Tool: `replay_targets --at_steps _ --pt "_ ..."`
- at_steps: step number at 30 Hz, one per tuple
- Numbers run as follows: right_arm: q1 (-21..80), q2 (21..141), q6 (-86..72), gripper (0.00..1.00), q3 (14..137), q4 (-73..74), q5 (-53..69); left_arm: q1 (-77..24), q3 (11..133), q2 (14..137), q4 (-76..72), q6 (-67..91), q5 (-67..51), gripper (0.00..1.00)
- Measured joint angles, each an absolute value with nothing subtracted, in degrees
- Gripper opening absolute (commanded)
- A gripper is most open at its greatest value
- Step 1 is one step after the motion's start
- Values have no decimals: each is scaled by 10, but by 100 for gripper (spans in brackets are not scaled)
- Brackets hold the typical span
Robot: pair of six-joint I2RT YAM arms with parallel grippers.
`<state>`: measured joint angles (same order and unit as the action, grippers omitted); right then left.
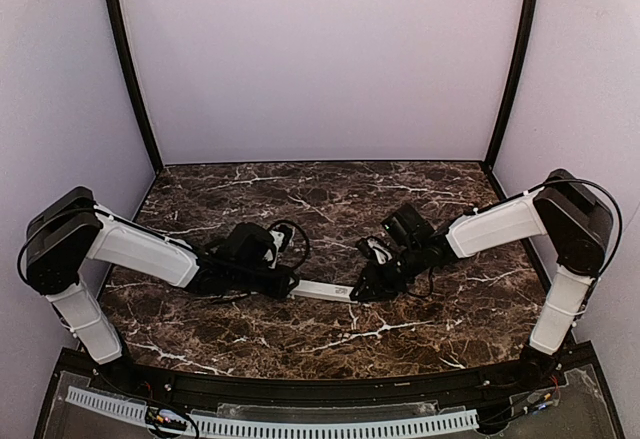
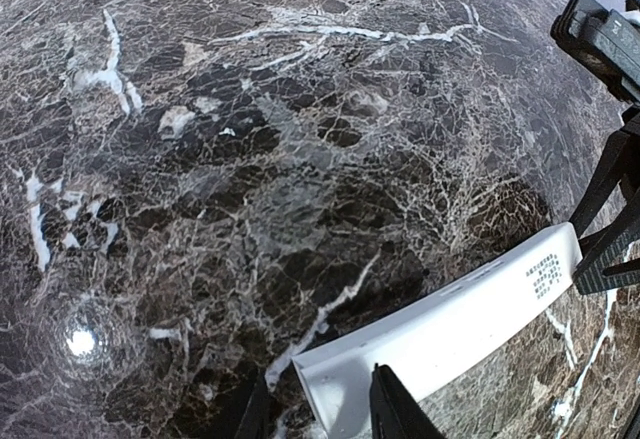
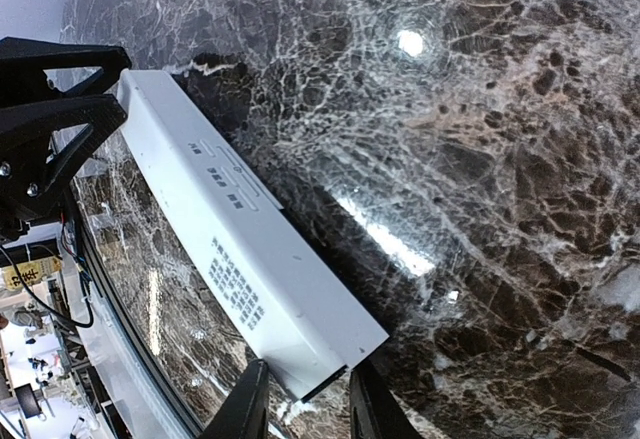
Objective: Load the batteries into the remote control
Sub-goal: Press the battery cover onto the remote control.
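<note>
**Remote control gripped at both ends by the two arms**

The remote control is seen near the ctr of the marble table, laid left-right w/ a slight tilt and closer to the near edge than to the far wall. Its left end is clamped btwn the fingers of the left gripper. Its right end is clamped btwn the fingers of the right gripper. Each pair of jaws is closed onto the long narrow sides of the white bar, one finger per side.

A block of small dark print is shown on the face turned to the wrist cams, toward the right-gripper end, w/ a few raised marks further along. A dark shadow is cast on the marble beside the bar. Whether the bar rests on the table or is held just above it cannot be told.
</note>
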<state>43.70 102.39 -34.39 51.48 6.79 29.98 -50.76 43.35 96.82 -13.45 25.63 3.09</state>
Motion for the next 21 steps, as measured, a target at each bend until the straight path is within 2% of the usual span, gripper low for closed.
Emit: replay_targets --at_steps 11,21 --pt "436 1024 -345 22 515 64 301 -509 434 962 -124 248 34 20" --pt "434 1024 -346 19 515 65 310 -510 434 962 -126 259 20 13"
